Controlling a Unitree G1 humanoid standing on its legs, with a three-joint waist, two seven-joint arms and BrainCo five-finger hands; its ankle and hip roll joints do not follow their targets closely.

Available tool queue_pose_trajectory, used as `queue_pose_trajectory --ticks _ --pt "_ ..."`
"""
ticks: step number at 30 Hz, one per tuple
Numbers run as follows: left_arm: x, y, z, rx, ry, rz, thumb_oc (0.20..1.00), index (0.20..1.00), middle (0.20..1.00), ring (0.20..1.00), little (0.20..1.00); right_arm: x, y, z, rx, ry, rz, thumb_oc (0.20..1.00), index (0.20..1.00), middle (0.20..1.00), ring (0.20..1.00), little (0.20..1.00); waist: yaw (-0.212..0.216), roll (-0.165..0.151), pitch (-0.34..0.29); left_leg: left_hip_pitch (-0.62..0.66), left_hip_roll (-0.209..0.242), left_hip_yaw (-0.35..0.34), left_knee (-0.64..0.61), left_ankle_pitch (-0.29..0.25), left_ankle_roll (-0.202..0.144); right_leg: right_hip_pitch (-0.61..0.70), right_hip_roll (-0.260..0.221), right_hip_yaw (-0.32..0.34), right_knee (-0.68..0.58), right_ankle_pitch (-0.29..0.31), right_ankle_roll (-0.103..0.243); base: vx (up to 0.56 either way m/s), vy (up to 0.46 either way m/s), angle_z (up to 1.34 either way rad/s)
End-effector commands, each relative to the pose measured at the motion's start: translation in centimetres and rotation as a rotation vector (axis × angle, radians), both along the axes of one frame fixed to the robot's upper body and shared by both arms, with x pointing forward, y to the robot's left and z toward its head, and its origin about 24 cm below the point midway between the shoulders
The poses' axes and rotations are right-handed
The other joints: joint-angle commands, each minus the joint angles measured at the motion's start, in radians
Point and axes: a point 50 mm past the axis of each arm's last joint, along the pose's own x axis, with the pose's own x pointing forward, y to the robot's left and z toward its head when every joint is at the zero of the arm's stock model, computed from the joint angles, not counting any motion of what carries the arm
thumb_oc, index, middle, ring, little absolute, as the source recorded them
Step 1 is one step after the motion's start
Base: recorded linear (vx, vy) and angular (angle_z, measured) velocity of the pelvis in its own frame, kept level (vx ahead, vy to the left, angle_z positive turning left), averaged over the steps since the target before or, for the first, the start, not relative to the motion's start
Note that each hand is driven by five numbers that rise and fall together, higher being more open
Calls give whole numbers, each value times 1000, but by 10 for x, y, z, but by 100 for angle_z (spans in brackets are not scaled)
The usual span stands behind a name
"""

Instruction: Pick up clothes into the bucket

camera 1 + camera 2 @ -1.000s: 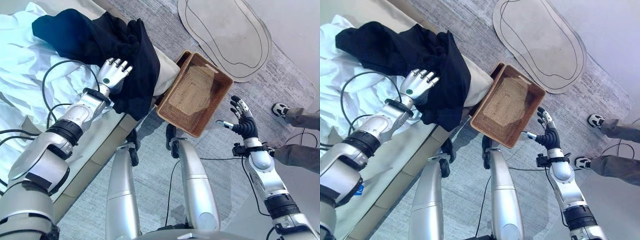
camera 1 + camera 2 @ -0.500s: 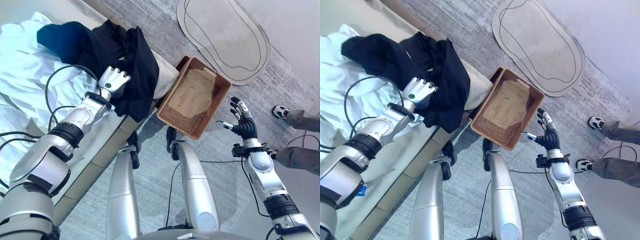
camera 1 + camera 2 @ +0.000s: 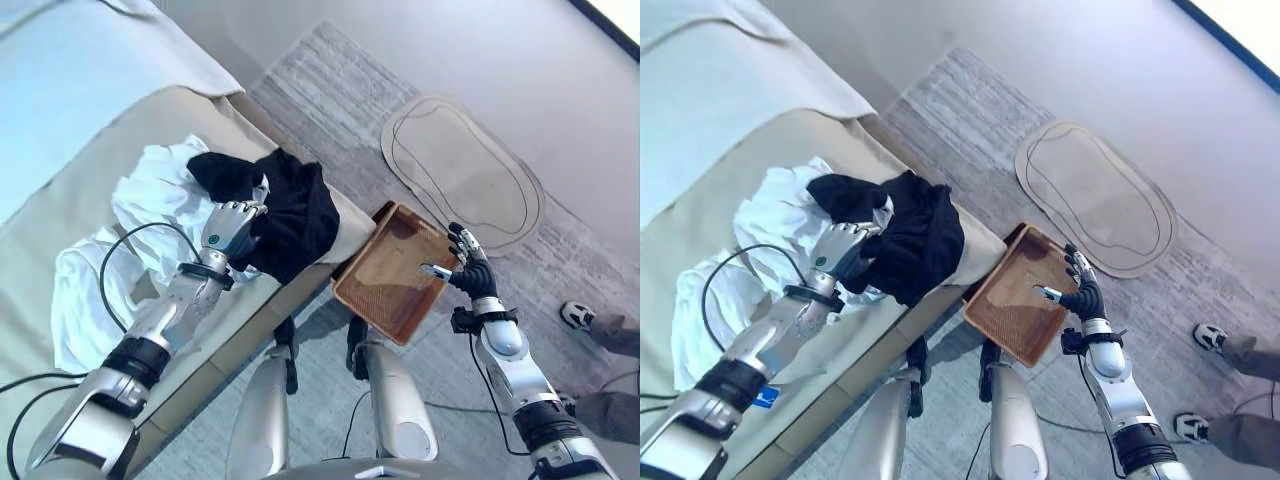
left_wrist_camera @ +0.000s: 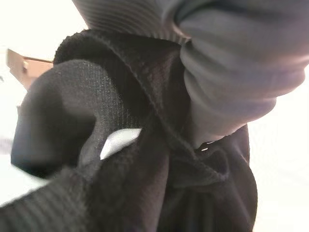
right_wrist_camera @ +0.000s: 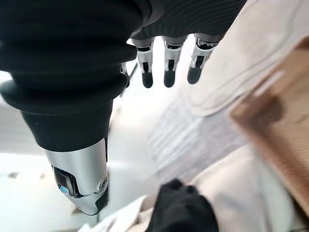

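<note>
A black garment (image 3: 290, 215) lies bunched at the front edge of a beige bed (image 3: 90, 140), partly draped over the bed's corner nearest the basket. Under and behind it spreads a rumpled white cloth (image 3: 150, 205), which runs back along the bed surface toward the robot's left.

The left hand (image 3: 228, 225) is lifting the black garment by its side that meets the white cloth. Its fingers are bent down into the dark fabric, and the left wrist view shows folds of black knit cloth (image 4: 120, 145) bunched right against the hand, so it is gripping the garment.

A brown woven basket (image 3: 395, 275) stands on the grey carpet (image 3: 330, 90) just beside the bed's corner, with nothing visible inside it. The right hand (image 3: 462, 265) hovers over the basket's far-right rim, fingers spread and straight, holding nothing; its own wrist view shows the fingers (image 5: 166, 72) extended in a row.

A pale oval rug (image 3: 465, 170) lies on the carpet beyond the basket. A person's shoe (image 3: 578, 315) and trouser leg show at the right edge of the floor.
</note>
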Motion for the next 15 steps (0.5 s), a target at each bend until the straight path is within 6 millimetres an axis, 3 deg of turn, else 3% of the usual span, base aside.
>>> queue_pose_trajectory --ticks 1,10,15 --pt "-8 -15 29 -199 -89 -135 200 200 200 200 200 -2 4 -4 -30 17 40 1000 1000 1000 1000 1000 8 23 -100 62 69 -37 -48 -15 -30 134 -113 -4 -288 263 129 107 -37 -3" --pt "-25 -25 64 -460 -142 -292 200 200 200 200 200 -3 22 -19 -85 99 136 1000 1000 1000 1000 1000 30 29 -162 211 71 -23 -135 -6 -35 282 -98 -35 -372 272 133 87 -18 2" --pt "-29 -33 104 -588 -234 -420 200 200 200 200 200 2 40 -18 -135 106 230 1000 1000 1000 1000 1000 42 35 -204 274 69 -16 -159 -13 -36 347 -92 -49 -409 273 135 84 -20 -1"
